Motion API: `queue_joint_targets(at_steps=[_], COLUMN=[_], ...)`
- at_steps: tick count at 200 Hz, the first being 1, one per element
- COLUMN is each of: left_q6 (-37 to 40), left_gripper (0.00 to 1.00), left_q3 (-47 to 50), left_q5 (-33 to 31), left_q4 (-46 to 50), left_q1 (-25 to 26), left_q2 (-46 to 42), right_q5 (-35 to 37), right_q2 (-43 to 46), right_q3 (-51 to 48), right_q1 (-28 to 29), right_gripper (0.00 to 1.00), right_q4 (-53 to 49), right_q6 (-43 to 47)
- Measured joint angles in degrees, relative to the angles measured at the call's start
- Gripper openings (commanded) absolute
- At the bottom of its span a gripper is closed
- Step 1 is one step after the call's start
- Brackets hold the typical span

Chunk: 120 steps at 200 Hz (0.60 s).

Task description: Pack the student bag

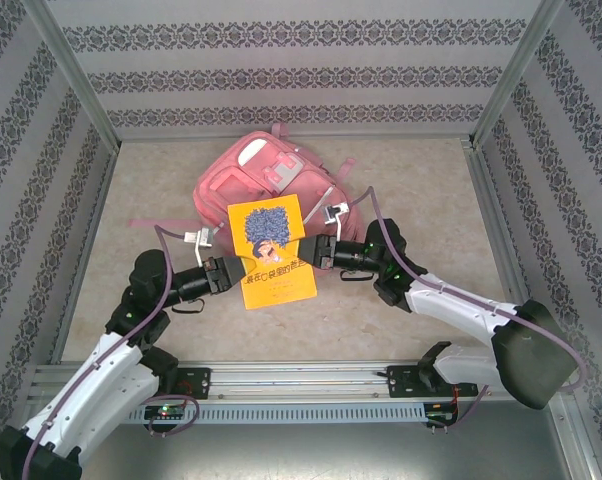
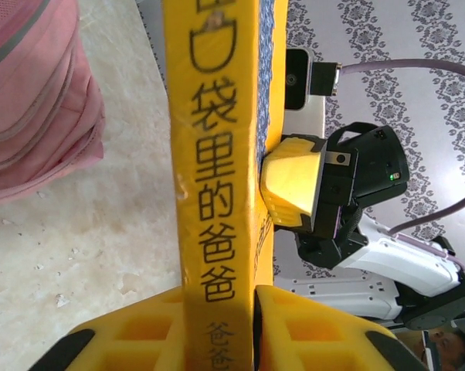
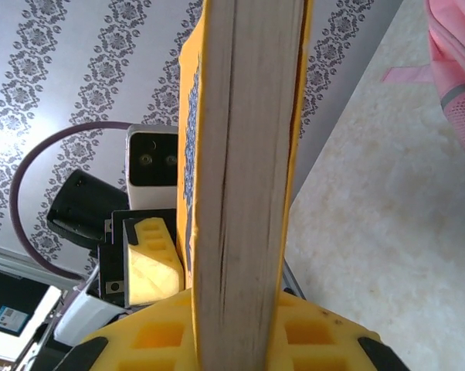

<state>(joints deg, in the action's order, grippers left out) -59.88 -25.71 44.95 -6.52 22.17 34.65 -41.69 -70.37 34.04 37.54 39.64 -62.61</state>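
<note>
My left tool [image 1: 233,272] is opening around the yellow book [image 1: 269,245] and my right tool clamps it, near the student bag [image 1: 266,170] on the bench [image 1: 431,200]; I should free one side only once the other grips firmly.

- Top view: bright, even overhead light; shadows on the table [image 1: 431,200] are faint and soft-edged.
- The wide lens splays the corner posts [image 1: 73,75] outward.
- Wrist views: the yellow book [image 2: 217,193], close to the lens, blurs toward the bottom edge.
</note>
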Motion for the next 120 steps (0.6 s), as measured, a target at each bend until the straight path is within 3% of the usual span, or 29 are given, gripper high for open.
queue_joint_targets(at_steps=[95,120], left_q6=[-4.26,-5.14], left_gripper=[0.27,0.00], left_q3=[1.73,2.05], left_q5=[4.35,4.55], left_q4=[-19.56,-21.49], left_q1=[-0.55,-0.52], left_q2=[12.85,13.64], right_q5=[-2.38,-2.60], right_q2=[2.03,2.21], right_q3=[-0.92,-1.29], right_q1=[-2.58,-2.93], right_gripper=[0.00,0.00], right_q4=[-3.10,-3.28], right_q6=[1.29,1.31])
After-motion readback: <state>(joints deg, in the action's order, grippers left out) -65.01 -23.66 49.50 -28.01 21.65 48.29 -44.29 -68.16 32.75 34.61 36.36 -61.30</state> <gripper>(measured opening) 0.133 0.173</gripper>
